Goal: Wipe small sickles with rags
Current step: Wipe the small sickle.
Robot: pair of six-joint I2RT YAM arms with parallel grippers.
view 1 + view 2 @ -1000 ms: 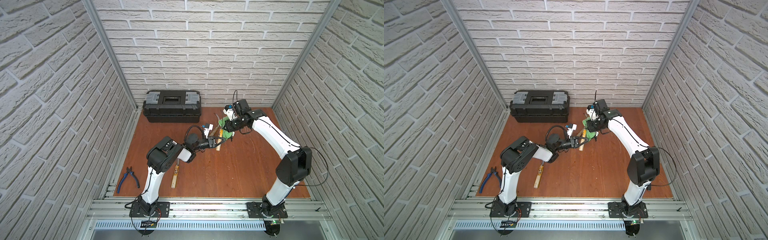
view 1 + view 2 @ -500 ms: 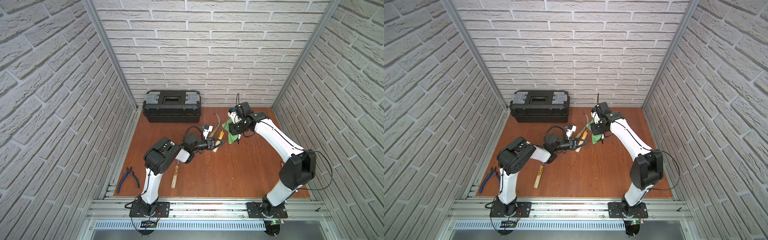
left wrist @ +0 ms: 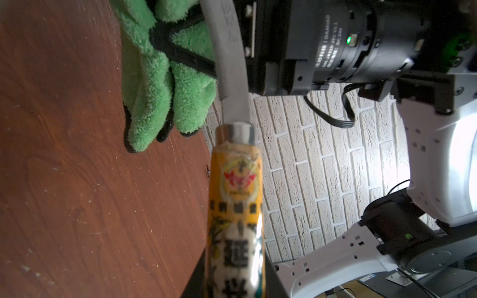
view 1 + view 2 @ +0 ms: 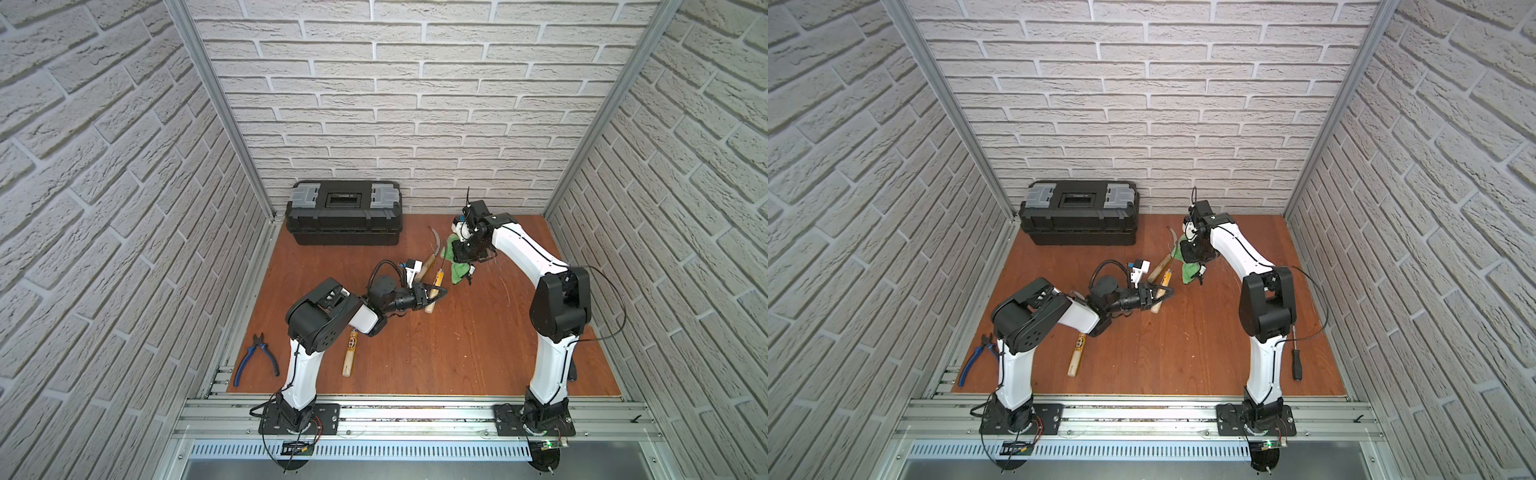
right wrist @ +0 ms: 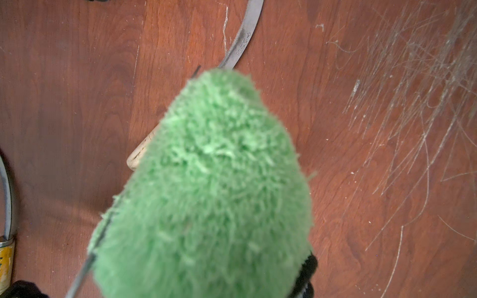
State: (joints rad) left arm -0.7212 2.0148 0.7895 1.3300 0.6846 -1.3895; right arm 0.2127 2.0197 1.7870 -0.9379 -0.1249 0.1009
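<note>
The left arm is crouching low, forearm reaching flat over the middle of the board (image 4: 415, 353), its left gripper (image 4: 438, 294) pinching the labelled sickle (image 3: 236, 201) by the handle. The right arm is arching toward the back edge, wrist bent down, its right gripper (image 4: 464, 261) clamping the green rag (image 4: 457, 274) just beside that blade.

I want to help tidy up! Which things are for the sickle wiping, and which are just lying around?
For the job: yellow-labelled wooden-handled sickle, being held; pale-handled curved sickle on the board; labelled pale-handled sickle by the left arm; fluffy green cloth.
Just lying about: black plastic toolbox; blue-handled pliers; black screwdriver.
</note>
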